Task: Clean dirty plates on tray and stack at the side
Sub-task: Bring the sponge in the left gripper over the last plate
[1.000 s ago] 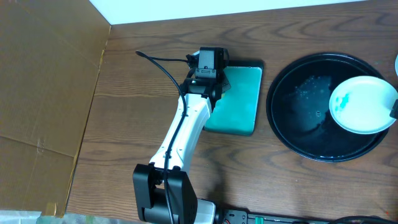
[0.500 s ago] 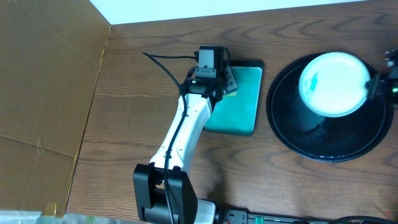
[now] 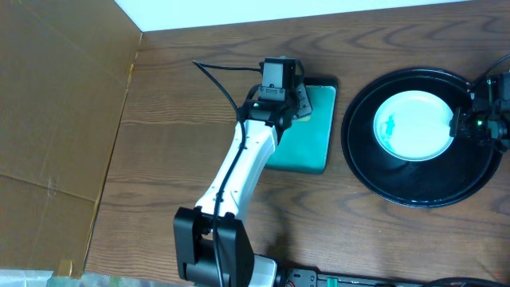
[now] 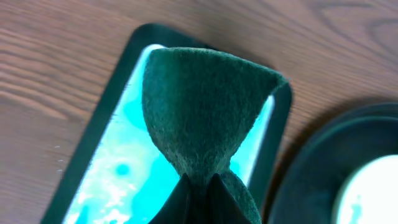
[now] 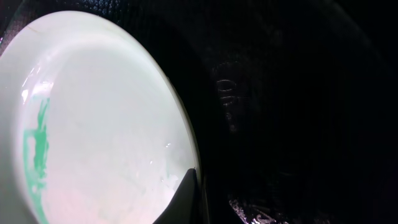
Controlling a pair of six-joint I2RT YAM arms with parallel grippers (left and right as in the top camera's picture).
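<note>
1. Plate faces up over the black tray, at right, with its teal smear toward the left.
2. Right pincer grips the plate's right rim.
3. Left pincer clenches a green scouring pad above the teal tray.

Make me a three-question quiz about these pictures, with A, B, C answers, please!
1. Where is the white plate?
A. Over the black tray
B. On the teal tray
C. On the cardboard

2. What colour is the smear on it?
A. Red
B. Teal-green
C. Yellow

3. What is the left gripper doing?
A. Shut on a green scrubbing pad
B. Open and empty
C. Shut on the plate

Answers:
1 A: the overhead view shows black tray all round the plate.
2 B: the streak looks teal-green against the white.
3 A: the left wrist view shows it pinching the pad's bottom edge.
</note>
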